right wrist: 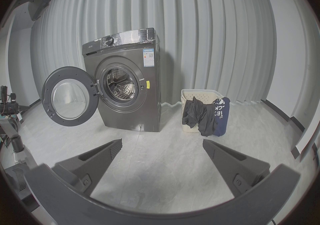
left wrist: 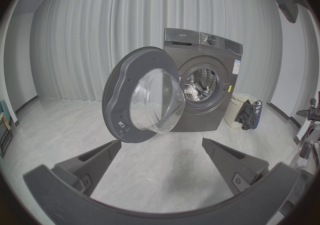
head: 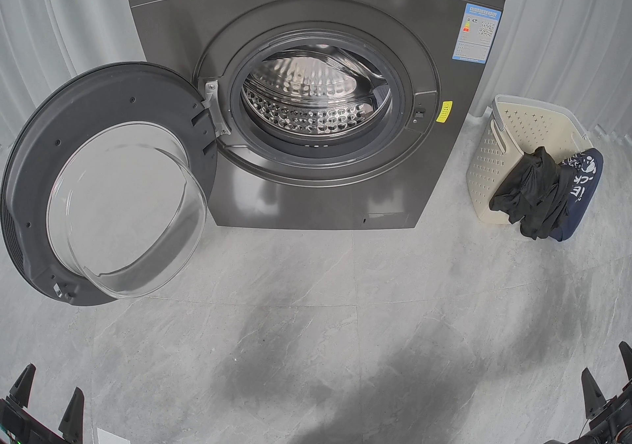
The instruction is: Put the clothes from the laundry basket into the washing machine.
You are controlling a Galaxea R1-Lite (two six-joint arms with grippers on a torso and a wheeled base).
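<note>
Bright, even light on my end, looks like it comes from overhead. Soft-edged shadows pool on the floor (head: pixel 395 307) just ahead of the fingers (left wrist: pixel 96 159). Glints show on the drum (head: pixel 309 73) and door glass (left wrist: pixel 156 102). Both wrist views bow hard at the rims, with black corners.

Staged laundry room: curtains (head: pixel 573 37), washing machine (head: pixel 309 201).

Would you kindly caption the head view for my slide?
Washing machine door open, drum empty; clothes draped over laundry basket beside it.
</note>
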